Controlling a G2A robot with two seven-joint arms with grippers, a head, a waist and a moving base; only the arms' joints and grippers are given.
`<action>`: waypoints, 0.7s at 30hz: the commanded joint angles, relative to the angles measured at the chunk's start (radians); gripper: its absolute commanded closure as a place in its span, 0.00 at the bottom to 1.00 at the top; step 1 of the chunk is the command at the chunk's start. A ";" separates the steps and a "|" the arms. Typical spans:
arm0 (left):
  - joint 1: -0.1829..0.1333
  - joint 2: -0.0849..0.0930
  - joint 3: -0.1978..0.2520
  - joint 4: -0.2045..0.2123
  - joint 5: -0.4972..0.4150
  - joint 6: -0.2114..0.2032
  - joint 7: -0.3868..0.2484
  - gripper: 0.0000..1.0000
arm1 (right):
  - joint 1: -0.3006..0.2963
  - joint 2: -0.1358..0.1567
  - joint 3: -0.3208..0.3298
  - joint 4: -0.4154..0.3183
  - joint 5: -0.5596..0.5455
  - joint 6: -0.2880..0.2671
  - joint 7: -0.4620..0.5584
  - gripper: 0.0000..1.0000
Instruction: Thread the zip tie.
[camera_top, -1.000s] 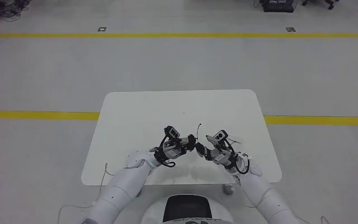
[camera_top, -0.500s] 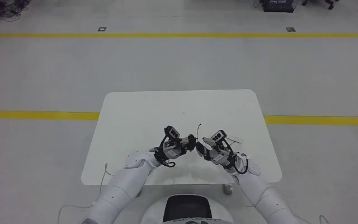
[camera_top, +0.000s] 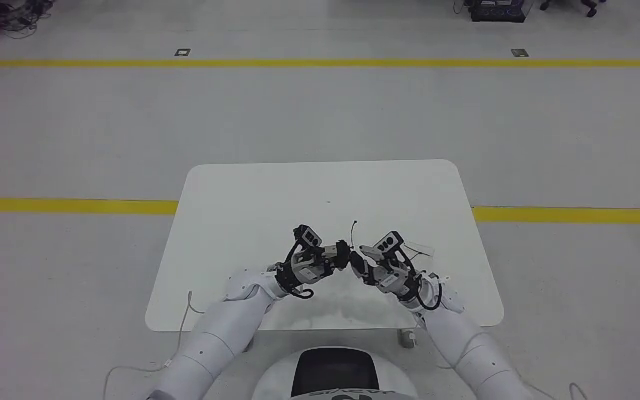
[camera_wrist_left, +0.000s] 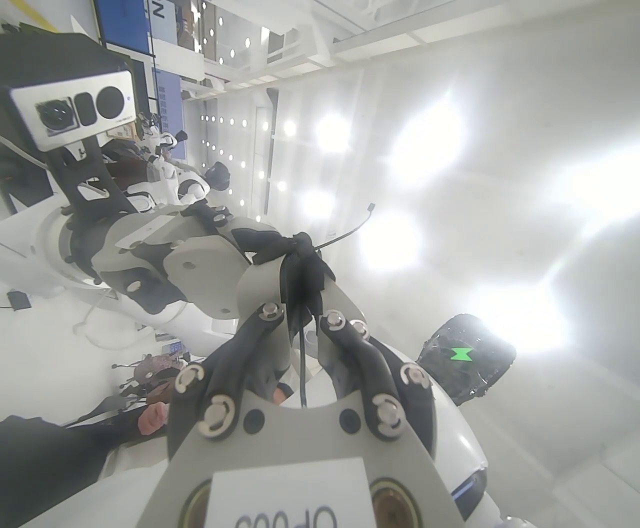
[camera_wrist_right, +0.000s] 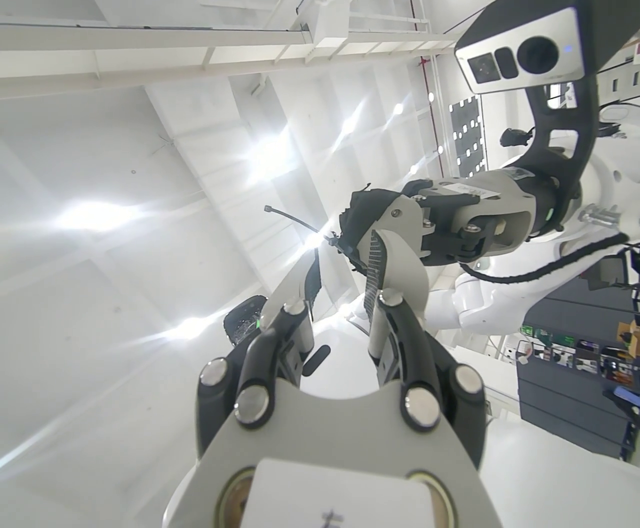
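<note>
1. Below both grippers lies the white table (camera_top: 250, 200). The two arms meet above its near-middle part, tips facing one another.
2. Left gripper (camera_wrist_left: 300, 281): its fingers are brought together, with the black pads clamped on the zip tie (camera_wrist_left: 302, 367). No gap between the pads is observed in its own wrist view.
3. Right gripper (camera_wrist_right: 345, 250): it sits just beside the left gripper, nearly tip to tip. Its fingers stand apart, with a visible gap between the two pads. The strap crosses that gap close to the fingertips and appears to lie against one pad. Contact cannot be confirmed, as the left gripper's dark tips overlap it there.
4. Zip tie: a thin black strap, bent where the left gripper pinches it. One run leads back from the pinch between the left gripper's fingers toward its palm. The other run projects past the fingertips and rises away from both grippers.
5. Head (camera_wrist_left: 370, 206): a small square block at the free, raised end of the strap. It is apart from both grippers and touches nothing.
</note>
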 joint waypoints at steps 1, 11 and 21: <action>0.000 0.000 0.000 0.000 0.000 0.000 0.000 1.00 | 0.001 -0.001 -0.001 0.001 0.001 -0.001 0.000 0.82; 0.000 0.000 0.000 0.000 0.000 0.000 0.000 1.00 | 0.005 -0.003 -0.002 0.008 -0.005 -0.006 0.000 1.00; 0.000 0.000 0.000 0.000 0.000 0.000 0.000 1.00 | 0.007 -0.005 0.004 0.022 -0.025 -0.022 -0.010 1.00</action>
